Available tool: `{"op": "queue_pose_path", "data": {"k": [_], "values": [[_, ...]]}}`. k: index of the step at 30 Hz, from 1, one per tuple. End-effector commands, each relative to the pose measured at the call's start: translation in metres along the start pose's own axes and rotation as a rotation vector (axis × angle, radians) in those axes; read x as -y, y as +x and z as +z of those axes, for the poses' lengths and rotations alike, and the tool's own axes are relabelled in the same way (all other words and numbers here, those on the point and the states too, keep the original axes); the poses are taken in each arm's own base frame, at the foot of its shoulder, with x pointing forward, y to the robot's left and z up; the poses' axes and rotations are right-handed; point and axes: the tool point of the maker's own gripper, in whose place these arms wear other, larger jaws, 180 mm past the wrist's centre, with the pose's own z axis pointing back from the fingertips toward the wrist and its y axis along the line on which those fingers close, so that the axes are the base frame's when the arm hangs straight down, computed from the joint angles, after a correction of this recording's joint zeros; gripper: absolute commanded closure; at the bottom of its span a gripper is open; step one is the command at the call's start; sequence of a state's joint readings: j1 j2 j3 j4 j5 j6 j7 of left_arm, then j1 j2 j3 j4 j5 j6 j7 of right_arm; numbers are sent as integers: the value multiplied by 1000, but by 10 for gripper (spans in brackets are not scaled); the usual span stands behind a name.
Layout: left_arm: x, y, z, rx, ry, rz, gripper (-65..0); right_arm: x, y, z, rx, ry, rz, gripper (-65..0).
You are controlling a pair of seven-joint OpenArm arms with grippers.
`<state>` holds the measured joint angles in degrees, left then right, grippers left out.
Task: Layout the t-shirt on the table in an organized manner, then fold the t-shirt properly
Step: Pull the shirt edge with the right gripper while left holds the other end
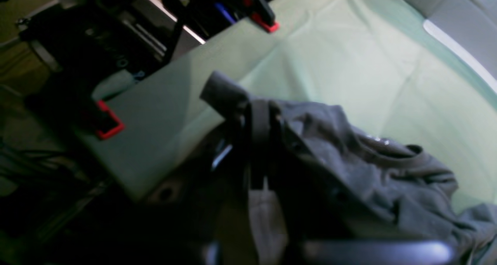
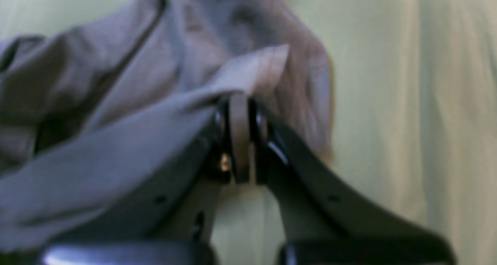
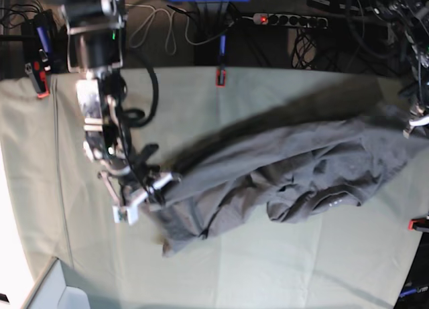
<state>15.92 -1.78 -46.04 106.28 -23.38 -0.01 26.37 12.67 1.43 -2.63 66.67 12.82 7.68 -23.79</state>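
Observation:
The dark grey t-shirt point(image 3: 288, 171) lies crumpled and stretched across the right half of the table point(image 3: 221, 269), its collar point(image 3: 325, 203) towards the near side. My right gripper point(image 3: 157, 186) is shut on the shirt's left end. The right wrist view shows a fold of the t-shirt point(image 2: 116, 101) pinched in the right gripper point(image 2: 240, 113). My left gripper point(image 3: 414, 121) holds the shirt's far right end at the table's edge. In the left wrist view the left gripper point(image 1: 260, 119) is shut on the t-shirt point(image 1: 369, 168) above the table point(image 1: 349, 55).
Red clamps point(image 3: 219, 76) point(image 3: 41, 88) point(image 3: 419, 223) grip the table's edges, and two show in the left wrist view point(image 1: 268, 24) point(image 1: 110, 125). A power strip point(image 3: 288, 19) and cables lie behind the table. A pale box corner point(image 3: 53, 292) sits at the near left.

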Motion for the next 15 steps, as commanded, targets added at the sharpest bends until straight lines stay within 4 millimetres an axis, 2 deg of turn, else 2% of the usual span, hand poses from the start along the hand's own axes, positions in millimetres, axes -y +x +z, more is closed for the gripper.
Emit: {"op": "queue_pose_path", "data": {"k": [1, 6, 8, 11, 15], "values": [[4, 16, 0, 57, -13, -6, -1, -2, 21, -7, 43, 12, 0, 0], [1, 12, -2, 44, -7, -4, -1, 1, 31, -29, 4, 6, -12, 0], [1, 12, -3, 44, -7, -5, -1, 2, 33, -34, -8, 4, -15, -40], [1, 11, -3, 43, -6, -3, -1, 4, 34, -33, -4, 2, -17, -111], [1, 11, -3, 43, -6, -3, -1, 3, 38, -20, 42, 5, -5, -169]]}}
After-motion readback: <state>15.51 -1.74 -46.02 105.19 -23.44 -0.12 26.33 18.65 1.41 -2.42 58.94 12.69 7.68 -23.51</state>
